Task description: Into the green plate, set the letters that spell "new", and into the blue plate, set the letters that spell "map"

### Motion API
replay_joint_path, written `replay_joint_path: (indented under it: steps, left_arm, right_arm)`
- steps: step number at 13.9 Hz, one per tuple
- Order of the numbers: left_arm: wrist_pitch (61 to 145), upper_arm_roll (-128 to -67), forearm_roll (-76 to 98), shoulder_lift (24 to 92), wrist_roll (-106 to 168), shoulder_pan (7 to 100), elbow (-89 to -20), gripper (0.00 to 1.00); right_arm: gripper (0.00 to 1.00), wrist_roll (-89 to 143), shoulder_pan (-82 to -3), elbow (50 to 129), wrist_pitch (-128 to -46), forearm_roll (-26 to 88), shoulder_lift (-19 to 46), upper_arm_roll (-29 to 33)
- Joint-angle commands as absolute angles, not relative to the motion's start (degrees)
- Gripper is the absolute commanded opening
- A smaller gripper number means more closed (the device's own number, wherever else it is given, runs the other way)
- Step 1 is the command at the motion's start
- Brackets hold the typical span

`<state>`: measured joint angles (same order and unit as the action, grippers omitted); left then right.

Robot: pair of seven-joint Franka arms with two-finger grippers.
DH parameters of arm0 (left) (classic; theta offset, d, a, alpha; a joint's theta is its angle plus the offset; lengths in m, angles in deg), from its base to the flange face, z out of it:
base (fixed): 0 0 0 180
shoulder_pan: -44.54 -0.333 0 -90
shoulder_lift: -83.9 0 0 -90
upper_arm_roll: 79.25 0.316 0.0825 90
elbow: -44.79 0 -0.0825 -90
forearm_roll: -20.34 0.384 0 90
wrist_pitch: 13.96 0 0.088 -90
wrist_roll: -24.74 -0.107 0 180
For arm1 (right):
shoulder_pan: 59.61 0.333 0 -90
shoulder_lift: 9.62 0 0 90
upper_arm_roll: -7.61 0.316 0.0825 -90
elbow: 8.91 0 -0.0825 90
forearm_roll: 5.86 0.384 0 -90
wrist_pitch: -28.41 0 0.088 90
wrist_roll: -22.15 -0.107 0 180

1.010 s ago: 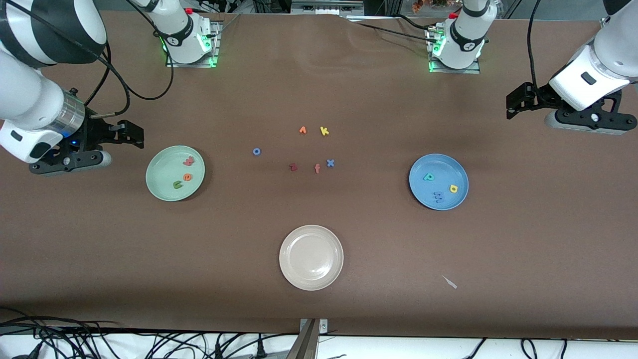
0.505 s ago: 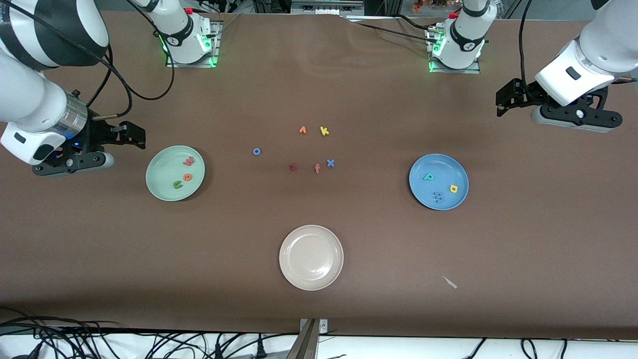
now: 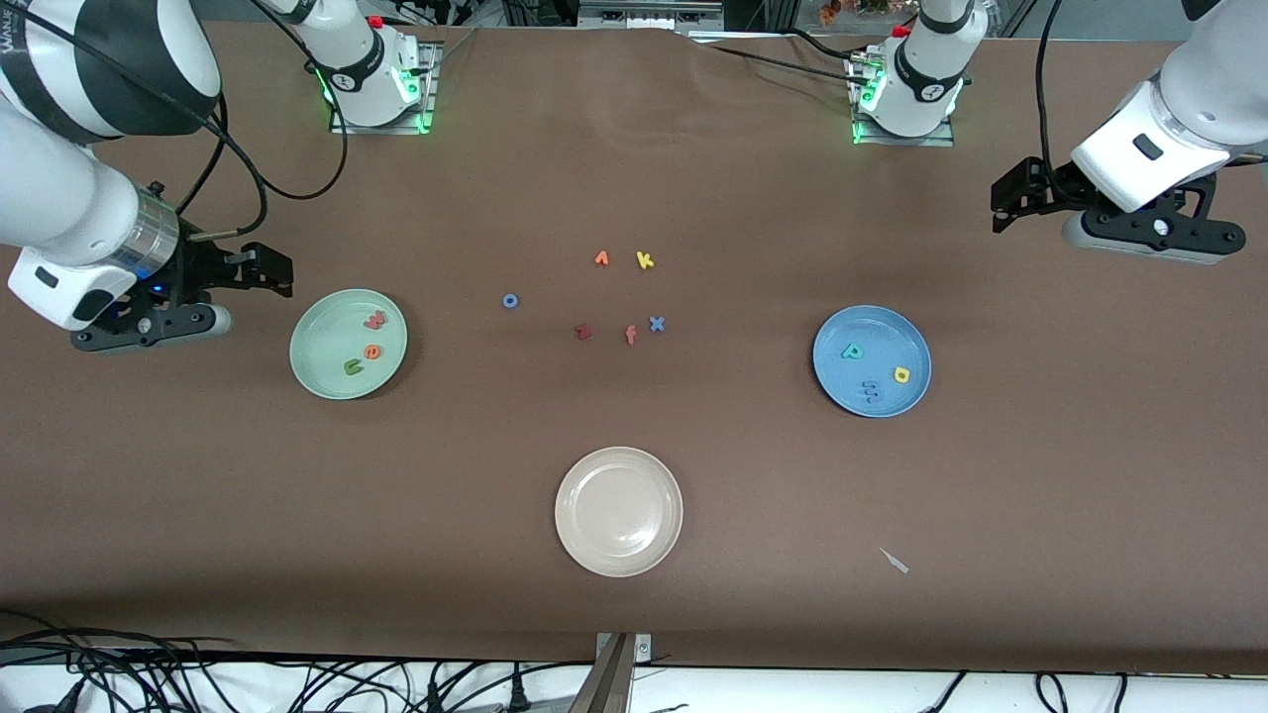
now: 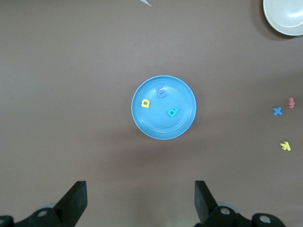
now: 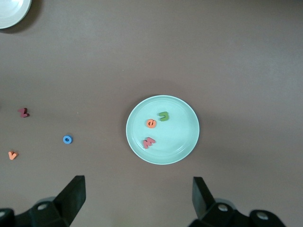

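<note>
Facing you, the green plate (image 3: 348, 344) holds the n (image 3: 353, 367), e (image 3: 371, 351) and w (image 3: 374, 320); toward the left arm's end from it, the blue plate (image 3: 872, 360) holds m (image 3: 871, 390), a (image 3: 901, 374), p (image 3: 852, 352). Left gripper (image 4: 139, 201) and right gripper (image 5: 137, 198) hover wide open, empty.

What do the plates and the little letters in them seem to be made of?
The green plate, blue plate and cream plate look like glazed ceramic or hard plastic: smooth, with soft sheen; which one is unclear. The letters, such as the orange e and yellow a, look like matte foam: flat, saturated, no glare.
</note>
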<state>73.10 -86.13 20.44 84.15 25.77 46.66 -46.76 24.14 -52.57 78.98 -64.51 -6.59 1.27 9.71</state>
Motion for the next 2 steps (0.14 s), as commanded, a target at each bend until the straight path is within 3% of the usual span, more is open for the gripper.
replay_joint_path:
  steps: [1,2]
  left_arm:
    - [72.1,-86.1,21.5,83.9,24.7,46.5,-45.5,1.0]
    - [72.1,-86.1,21.5,83.9,24.7,46.5,-45.5,1.0]
  right_arm:
    - [1.0,23.7,-52.2,77.1,-63.5,-7.1,2.2,9.8]
    - [1.0,24.0,-52.2,77.0,-63.5,-7.2,2.4,9.9]
